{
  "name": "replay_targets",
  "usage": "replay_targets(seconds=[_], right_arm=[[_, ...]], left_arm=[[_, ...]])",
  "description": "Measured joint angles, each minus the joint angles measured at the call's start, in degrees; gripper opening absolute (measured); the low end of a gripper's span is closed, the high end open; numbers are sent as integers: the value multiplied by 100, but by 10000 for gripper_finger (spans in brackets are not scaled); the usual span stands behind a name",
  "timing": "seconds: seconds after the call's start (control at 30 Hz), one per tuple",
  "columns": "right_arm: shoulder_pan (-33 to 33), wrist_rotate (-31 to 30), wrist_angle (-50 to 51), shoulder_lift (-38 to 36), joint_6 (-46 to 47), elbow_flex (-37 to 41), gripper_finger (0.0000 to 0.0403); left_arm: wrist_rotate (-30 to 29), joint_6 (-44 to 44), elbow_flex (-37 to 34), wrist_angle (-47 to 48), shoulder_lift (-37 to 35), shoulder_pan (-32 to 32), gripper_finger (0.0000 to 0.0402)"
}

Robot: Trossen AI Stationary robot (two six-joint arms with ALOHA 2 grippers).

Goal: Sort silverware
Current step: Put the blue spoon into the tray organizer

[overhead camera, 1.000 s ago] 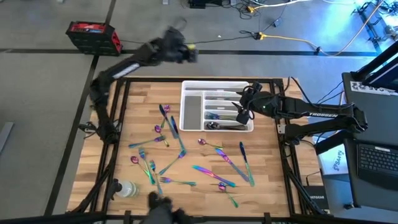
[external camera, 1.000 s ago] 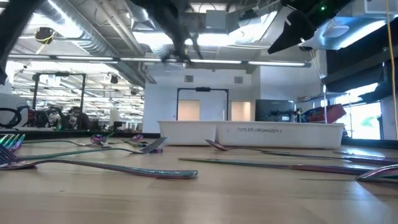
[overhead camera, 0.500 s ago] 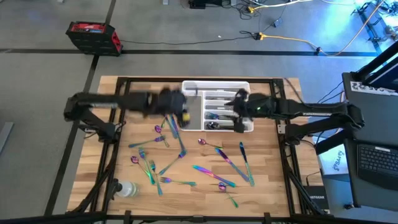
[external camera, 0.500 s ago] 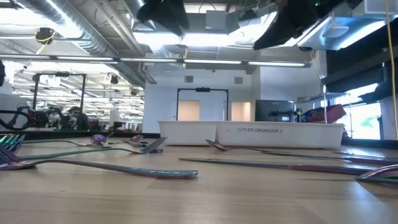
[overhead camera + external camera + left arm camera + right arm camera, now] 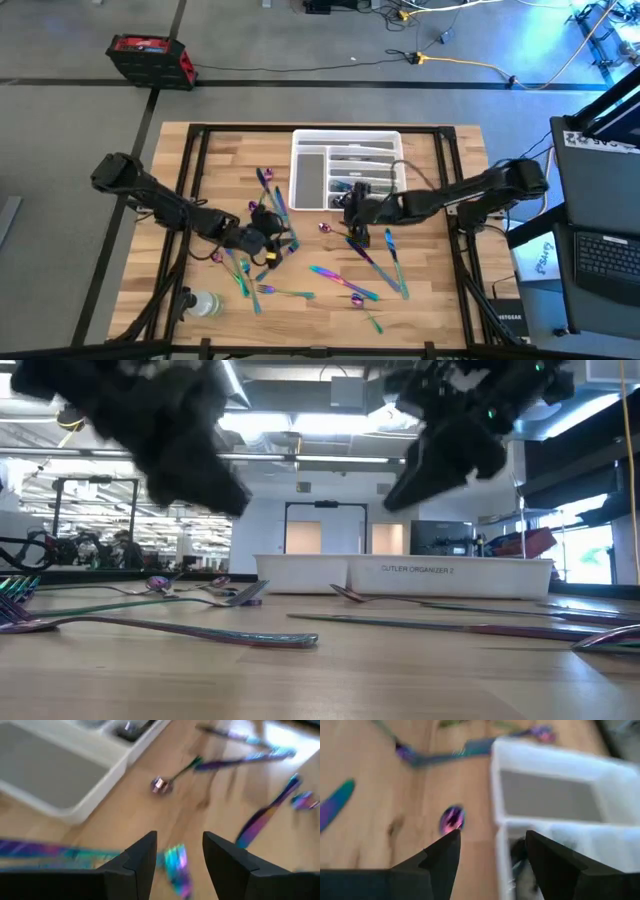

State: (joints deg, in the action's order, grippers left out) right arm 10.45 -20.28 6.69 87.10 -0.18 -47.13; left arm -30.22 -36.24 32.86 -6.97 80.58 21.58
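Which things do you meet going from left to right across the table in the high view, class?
Clear bottle → left gripper → right gripper → blue knife.

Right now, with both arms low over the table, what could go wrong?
The left gripper hangs open over crowded silverware, so it may pinch two pieces or push some aside. The right gripper hangs open near the white tray and could bump its wall. Both arms work toward the table's middle and might meet.
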Motion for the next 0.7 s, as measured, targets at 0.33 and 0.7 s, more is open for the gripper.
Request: replay_targets(seconds=[0.33, 0.7], right_arm=[[422, -390, 253, 326, 2037, -4, 185], [406, -328, -545, 1285, 2081, -4, 184]], left_arm=[[205, 1406, -466, -356, 0, -537, 145], [912, 2293, -552, -655, 2, -1037, 145]])
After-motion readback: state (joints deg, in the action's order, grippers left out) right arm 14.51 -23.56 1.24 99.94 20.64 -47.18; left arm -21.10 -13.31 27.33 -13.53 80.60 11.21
